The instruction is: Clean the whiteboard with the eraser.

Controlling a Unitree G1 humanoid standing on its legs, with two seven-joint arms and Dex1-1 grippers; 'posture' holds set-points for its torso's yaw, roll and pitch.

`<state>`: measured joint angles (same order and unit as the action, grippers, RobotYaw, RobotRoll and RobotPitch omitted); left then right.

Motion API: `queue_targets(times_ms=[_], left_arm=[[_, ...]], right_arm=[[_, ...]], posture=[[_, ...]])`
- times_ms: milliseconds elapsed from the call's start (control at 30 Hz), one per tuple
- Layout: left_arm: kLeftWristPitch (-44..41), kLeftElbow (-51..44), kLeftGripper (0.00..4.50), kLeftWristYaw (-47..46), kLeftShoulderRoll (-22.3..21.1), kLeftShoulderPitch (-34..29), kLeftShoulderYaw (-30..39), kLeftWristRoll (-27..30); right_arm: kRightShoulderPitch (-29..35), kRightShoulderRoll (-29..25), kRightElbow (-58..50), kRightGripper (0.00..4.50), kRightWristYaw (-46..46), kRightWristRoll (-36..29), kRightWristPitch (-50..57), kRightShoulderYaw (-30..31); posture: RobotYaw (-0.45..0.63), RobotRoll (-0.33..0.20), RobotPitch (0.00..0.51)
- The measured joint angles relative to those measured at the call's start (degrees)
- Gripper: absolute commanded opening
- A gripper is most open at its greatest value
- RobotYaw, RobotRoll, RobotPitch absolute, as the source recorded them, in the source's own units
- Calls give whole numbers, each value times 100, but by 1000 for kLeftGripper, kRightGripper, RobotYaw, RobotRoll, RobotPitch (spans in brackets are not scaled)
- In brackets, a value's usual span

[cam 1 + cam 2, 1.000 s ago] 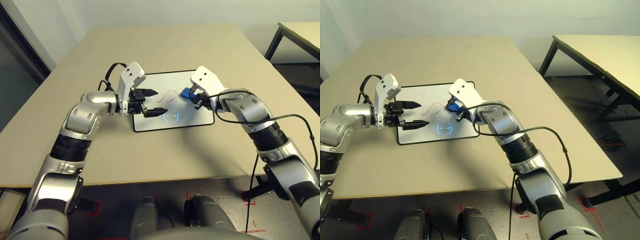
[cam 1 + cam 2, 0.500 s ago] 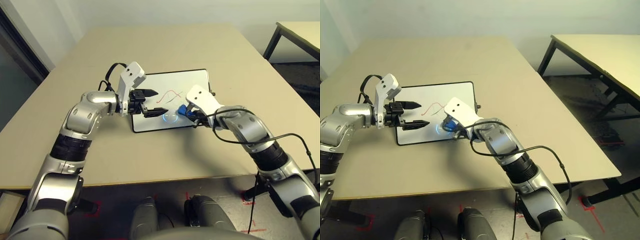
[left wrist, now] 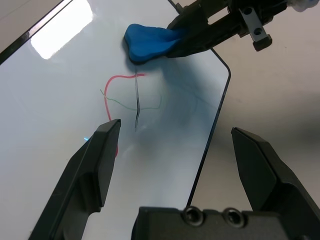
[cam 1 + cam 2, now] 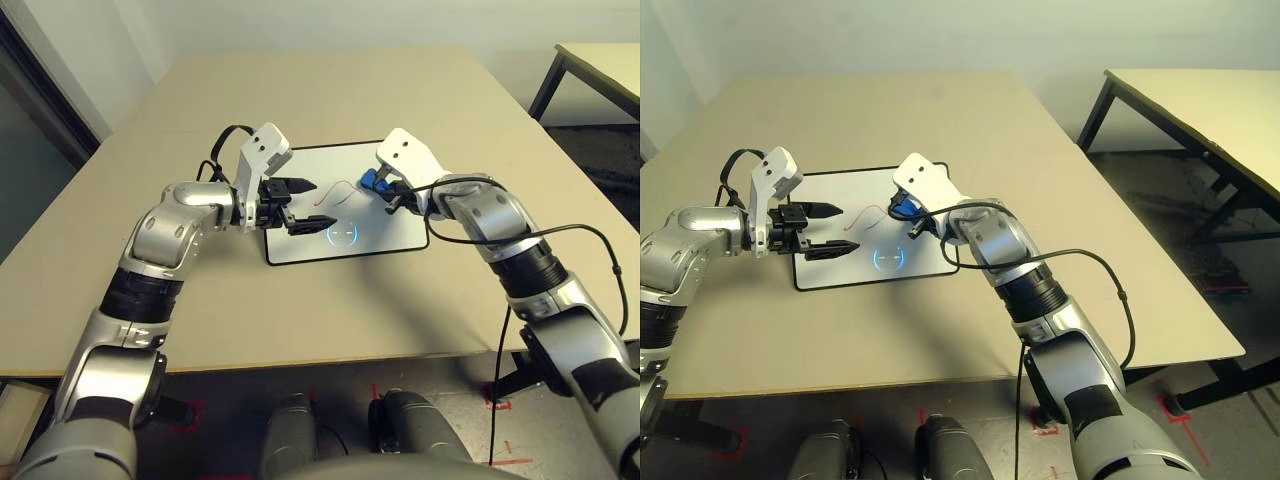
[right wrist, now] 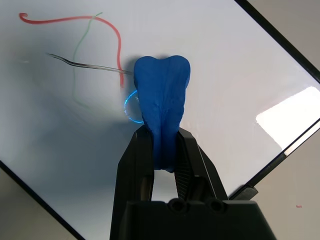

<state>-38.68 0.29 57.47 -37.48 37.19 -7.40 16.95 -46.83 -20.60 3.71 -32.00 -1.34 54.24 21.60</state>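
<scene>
Eraser (image 5: 161, 95) — blue, soft, pinched at its rear end between the two black fingers of the right gripper (image 5: 162, 165); its free end is over the whiteboard, at the end of a dark stroke and beside a red curve. Whether it presses on the surface or sits just above cannot be told.

Whiteboard (image 4: 392, 234) — white, thin black frame, rounded corners, flat on the table (image 4: 330, 90), near the table's middle. Its marks: a red squiggle (image 3: 107, 100), a thin green line (image 3: 150, 106) crossing it, and a short dark stroke (image 3: 136, 107); the small bluish circle (image 4: 342, 233) toward the board's near edge is a reflection.

Right gripper — clamped on the eraser, over the board's far right part, its white head (image 4: 405, 160) tilted down toward the surface.

Left gripper (image 4: 303, 203) — fingers spread wide apart, holding nothing, over the board's left edge and pointing across it toward the marks; one fingertip is above the squiggle's left end, the other nearer the circle. A black cable (image 4: 222, 150) loops behind its white head.

Second table (image 4: 1200, 110) — same tan top, dark legs, well right of the board.
</scene>
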Motion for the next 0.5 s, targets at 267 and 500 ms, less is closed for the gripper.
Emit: queue_targets(times_ms=[267, 500], left_arm=[[-7, -1, 4500, 24, -10, 0, 0, 1], [-6, 12, 4500, 48, -11, 7, -3, -7]], right_arm=[[556, -14, -938, 567, -125, -22, 676, 388], [175, 1, -427, 567, -157, -6, 447, 406]], posture=[[-52, 0, 21], [-54, 0, 23]])
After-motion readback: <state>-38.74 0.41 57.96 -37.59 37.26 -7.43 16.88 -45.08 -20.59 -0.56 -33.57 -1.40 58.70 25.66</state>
